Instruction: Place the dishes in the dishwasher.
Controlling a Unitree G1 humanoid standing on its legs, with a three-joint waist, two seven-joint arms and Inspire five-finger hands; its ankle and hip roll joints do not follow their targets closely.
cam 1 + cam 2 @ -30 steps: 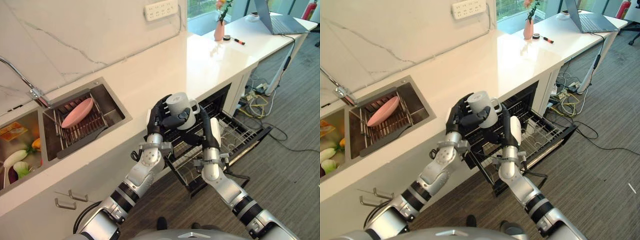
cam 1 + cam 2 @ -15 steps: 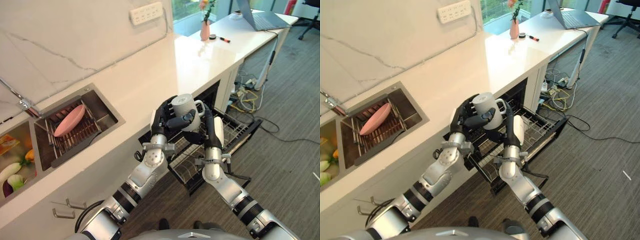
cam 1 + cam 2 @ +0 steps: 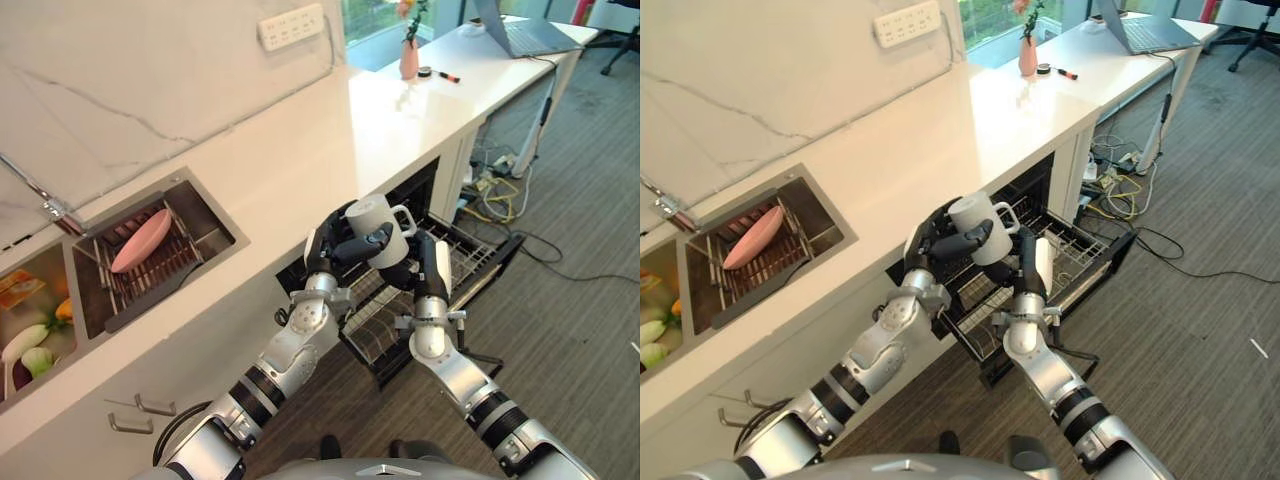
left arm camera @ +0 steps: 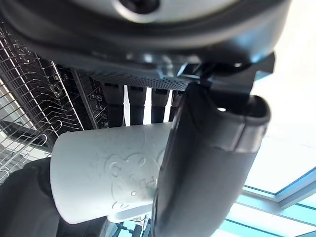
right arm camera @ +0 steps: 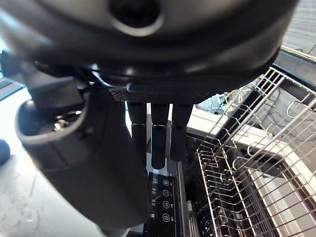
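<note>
Daylight comes in through the window (image 3: 375, 12) at the far end of the white countertop (image 3: 300, 150), and the room is bright and evenly lit. The glossy countertop washes out to a pale glare at the end nearest that window. Below its front edge the open dishwasher (image 3: 432, 200) is a dark cavity, with only the wire rack (image 3: 470, 265) catching light. The sink (image 3: 215, 222) set into the countertop holds soft shade along its walls. In the left wrist view the mug (image 4: 108, 168) is lit pale, while the left hand (image 4: 202, 163) holding it is nearly a silhouette against a blown-out white background.
</note>
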